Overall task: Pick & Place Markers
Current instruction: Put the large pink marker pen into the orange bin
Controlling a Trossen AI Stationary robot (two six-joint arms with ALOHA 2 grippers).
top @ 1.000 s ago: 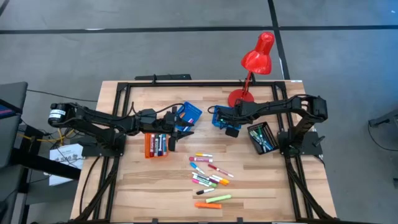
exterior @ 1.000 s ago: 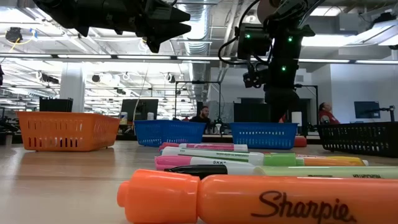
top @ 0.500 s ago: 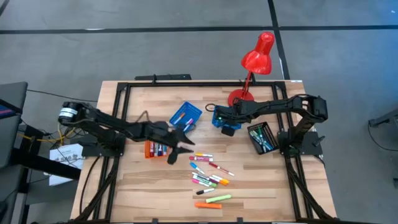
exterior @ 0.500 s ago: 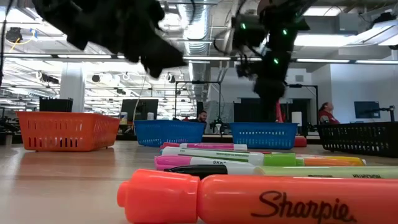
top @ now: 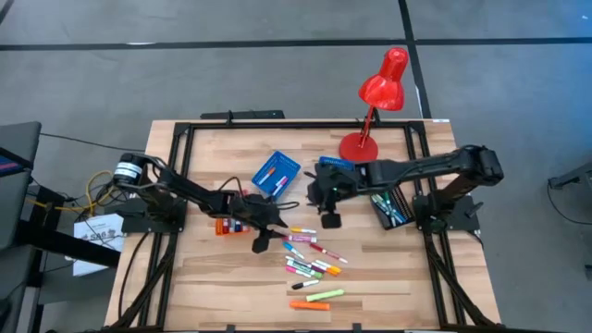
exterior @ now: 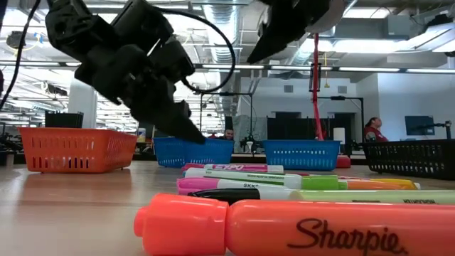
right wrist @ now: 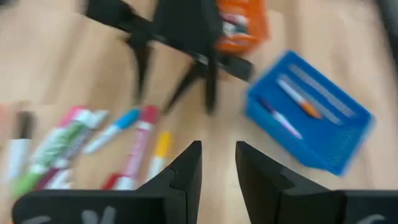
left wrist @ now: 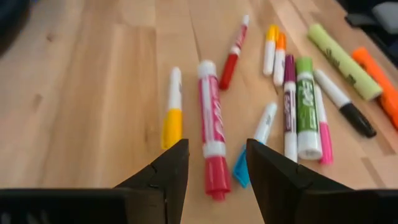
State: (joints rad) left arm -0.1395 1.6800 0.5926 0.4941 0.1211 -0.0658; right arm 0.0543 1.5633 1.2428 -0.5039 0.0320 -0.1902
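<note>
- The left tool (top: 262, 242) hangs low over the wooden desk (top: 203, 268), at the nine o'clock edge of the loose markers (top: 310, 259).
- Its two fingers (left wrist: 165, 177) stand apart and hold nothing; in the left wrist view a red-capped marker (left wrist: 211, 146) lies on the desk in line with the gap between them.
- A yellow marker (left wrist: 172, 112) lies just beside this red-capped one, and a light blue marker (left wrist: 254, 143) lies on its other side.
- The right tool (top: 328, 220) is above the desk at about twelve o'clock from the marker pile, near the middle of the desk.
- Its fingers (right wrist: 186, 168) show a narrow gap with nothing between them, so this tool is released and empty.
- The loose markers are scattered on the desk from the centre towards six o'clock; an orange marker (top: 308, 304) and a green marker (top: 326, 295) lie closest to the six o'clock edge.
- A blue tray (top: 277, 174) with a few markers inside stands at about eleven o'clock from the pile.
- An orange tray (top: 225, 225) with markers is just beside the left arm, at nine o'clock from the pile.
- A black tray (top: 390, 205) with markers stands at three o'clock, beside the right arm.
- A red lamp (top: 377, 92) stands at the twelve o'clock edge of the desk.
</note>
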